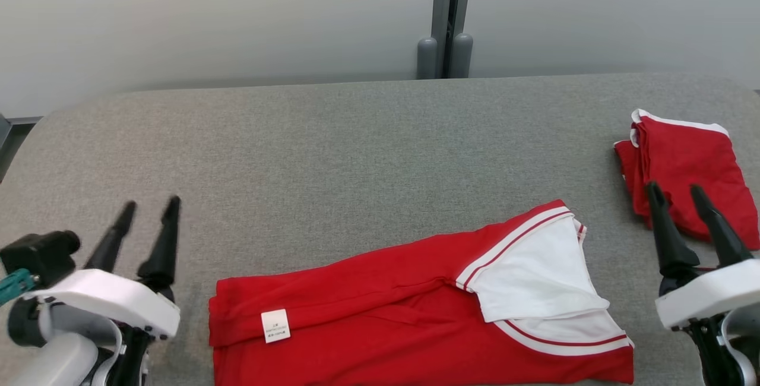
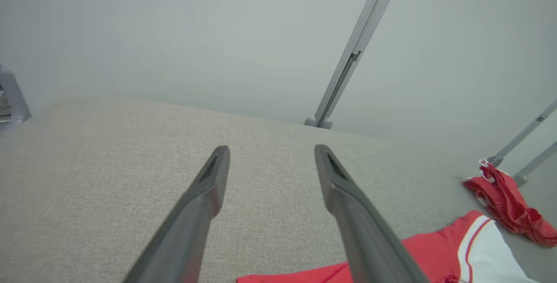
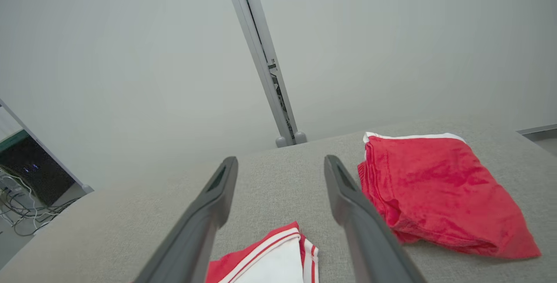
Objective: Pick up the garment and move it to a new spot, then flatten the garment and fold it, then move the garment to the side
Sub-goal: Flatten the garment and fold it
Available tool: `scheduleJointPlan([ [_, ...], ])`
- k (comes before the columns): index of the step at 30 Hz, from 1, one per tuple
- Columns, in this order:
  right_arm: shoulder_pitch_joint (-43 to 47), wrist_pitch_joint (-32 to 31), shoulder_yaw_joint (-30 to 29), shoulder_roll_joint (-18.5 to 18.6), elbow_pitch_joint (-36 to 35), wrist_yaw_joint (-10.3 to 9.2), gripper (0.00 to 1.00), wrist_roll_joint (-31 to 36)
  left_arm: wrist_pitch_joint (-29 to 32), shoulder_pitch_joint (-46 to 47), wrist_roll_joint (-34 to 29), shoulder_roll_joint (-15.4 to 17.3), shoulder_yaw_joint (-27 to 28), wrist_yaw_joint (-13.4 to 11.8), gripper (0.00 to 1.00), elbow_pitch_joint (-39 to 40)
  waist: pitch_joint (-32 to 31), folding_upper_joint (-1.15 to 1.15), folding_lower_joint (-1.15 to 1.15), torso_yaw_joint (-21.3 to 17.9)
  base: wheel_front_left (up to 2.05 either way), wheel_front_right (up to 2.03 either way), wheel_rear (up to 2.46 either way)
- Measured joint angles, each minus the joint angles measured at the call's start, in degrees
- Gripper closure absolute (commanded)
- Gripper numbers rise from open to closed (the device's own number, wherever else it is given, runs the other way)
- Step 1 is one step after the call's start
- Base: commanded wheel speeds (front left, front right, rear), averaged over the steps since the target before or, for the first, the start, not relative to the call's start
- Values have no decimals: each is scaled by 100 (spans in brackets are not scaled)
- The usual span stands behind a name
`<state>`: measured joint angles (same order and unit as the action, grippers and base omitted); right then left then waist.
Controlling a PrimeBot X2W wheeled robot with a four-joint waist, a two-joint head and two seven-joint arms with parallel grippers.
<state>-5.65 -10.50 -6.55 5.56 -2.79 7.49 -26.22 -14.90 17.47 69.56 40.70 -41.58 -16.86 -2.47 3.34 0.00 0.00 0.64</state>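
Note:
The garment (image 1: 380,297) is red with white trim, a white panel at its right end and a small white label. It lies spread along the front edge of the grey table (image 1: 332,148). Its right end also shows as the garment (image 2: 439,248) in the left wrist view and the garment (image 3: 265,265) in the right wrist view. To its left, my left gripper (image 1: 151,203) stands open and empty, the same left gripper (image 2: 272,148) over bare cloth. My right gripper (image 1: 674,188) is open and empty to its right, the right gripper (image 3: 280,158) pointing at the far table edge.
A second red piece, folded (image 1: 689,166), lies at the table's right end, just beyond my right fingertips; this folded piece (image 3: 439,191) sits right of my right finger. A grey post (image 1: 445,18) rises behind the table against a pale wall. Bare table stretches across the middle and left.

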Motion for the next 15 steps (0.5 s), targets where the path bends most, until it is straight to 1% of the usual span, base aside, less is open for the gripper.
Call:
scheduleJointPlan([
  [1,24,235,-9,-3,80,0,0,190,-3,-127,-297,-145,390,-45,0,12,14,0,0,9,0,0,0],
  [2,47,665,-8,-41,294,-1,0,302,-8,-457,-870,-454,937,-85,0,31,32,0,0,13,0,0,0],
  [4,59,982,33,-126,538,0,0,298,-8,-829,-1371,-850,1427,-56,0,74,31,0,0,15,0,0,0],
  [6,89,1189,82,-149,839,-1,0,299,-8,-1099,-1833,-1148,1836,42,0,73,34,0,0,15,0,0,0],
  [10,86,1312,194,-175,1445,-1,0,256,-8,-1430,-2498,-1638,2349,335,0,-22,61,0,0,18,0,0,0],
  [11,86,1312,194,-175,1445,-1,0,256,-8,-1430,-2498,-1638,2349,335,0,-22,61,0,0,18,0,0,0],
  [15,-53,1173,323,-156,2085,-1,0,211,-8,-1547,-2859,-1983,2674,657,0,-199,83,0,0,45,0,0,0],
])
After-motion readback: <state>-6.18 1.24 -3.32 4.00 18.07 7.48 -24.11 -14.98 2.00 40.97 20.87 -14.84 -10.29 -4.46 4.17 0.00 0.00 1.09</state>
